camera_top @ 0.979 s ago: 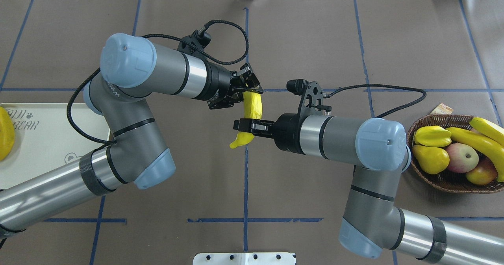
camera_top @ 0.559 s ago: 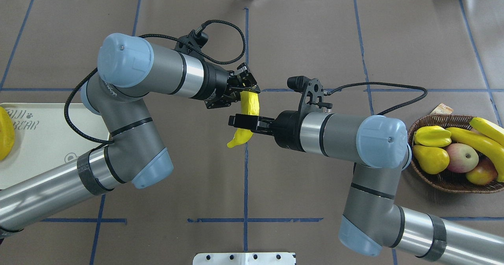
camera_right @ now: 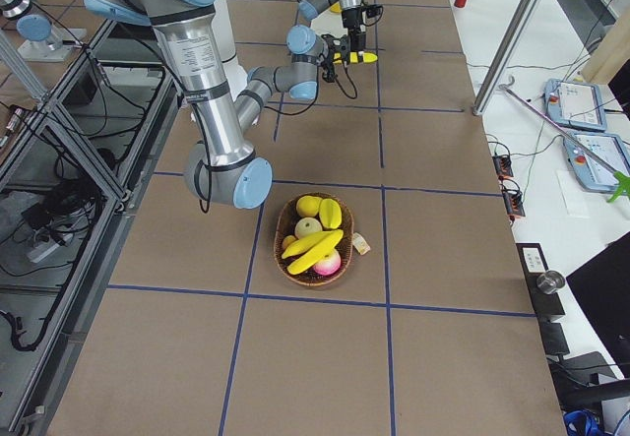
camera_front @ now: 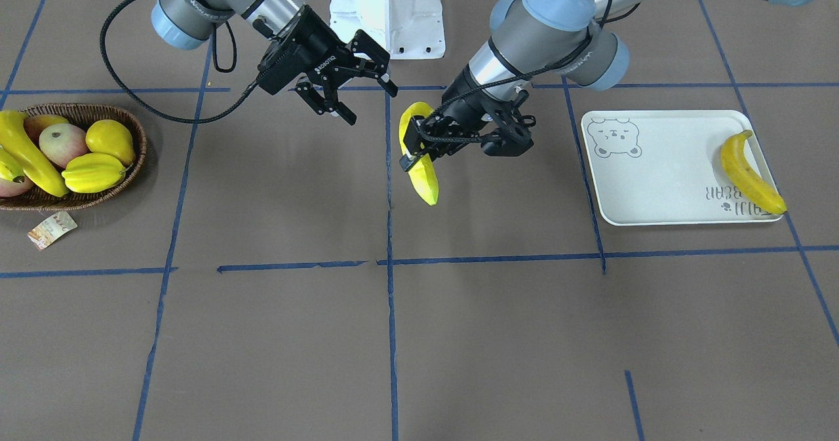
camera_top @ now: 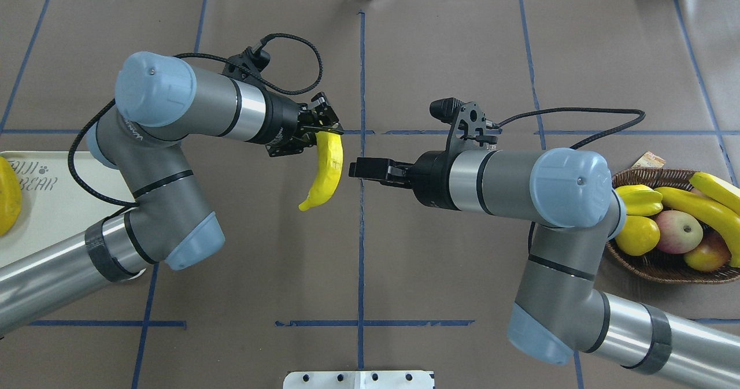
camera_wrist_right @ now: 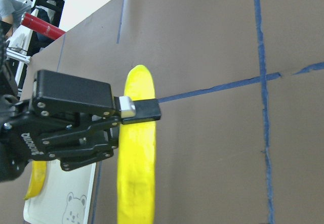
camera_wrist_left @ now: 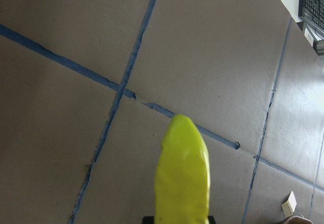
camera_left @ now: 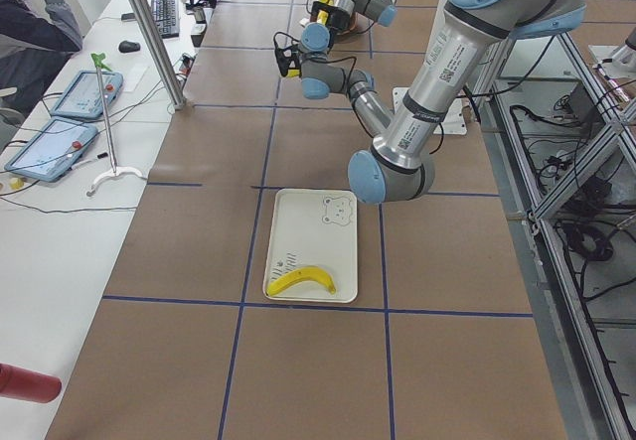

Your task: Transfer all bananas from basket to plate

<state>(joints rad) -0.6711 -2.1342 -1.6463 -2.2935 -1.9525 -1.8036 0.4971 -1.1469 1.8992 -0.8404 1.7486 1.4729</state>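
One yellow banana (camera_top: 325, 169) hangs above mid-table with my left gripper (camera_top: 326, 130) shut on its upper end; the front-facing view shows the same banana (camera_front: 419, 162) in that gripper (camera_front: 409, 147). My right gripper (camera_front: 368, 99) stands open and empty, a short gap to the banana's right in the overhead view (camera_top: 354, 168). Another banana (camera_front: 750, 172) lies on the white plate (camera_front: 655, 185). Two bananas (camera_top: 696, 208) rest in the wicker basket (camera_top: 653, 269) at the far right.
The basket also holds a starfruit (camera_top: 636, 199), a lemon (camera_top: 636, 236) and apples (camera_top: 676, 230). A paper tag (camera_front: 51, 229) lies beside it. A white mounting base (camera_front: 393, 8) sits at the robot's side of the table. Blue tape lines cross the brown tabletop.
My right gripper has let go of the banana and drawn back to the right. The left arm has carried the banana leftward, toward the plate.
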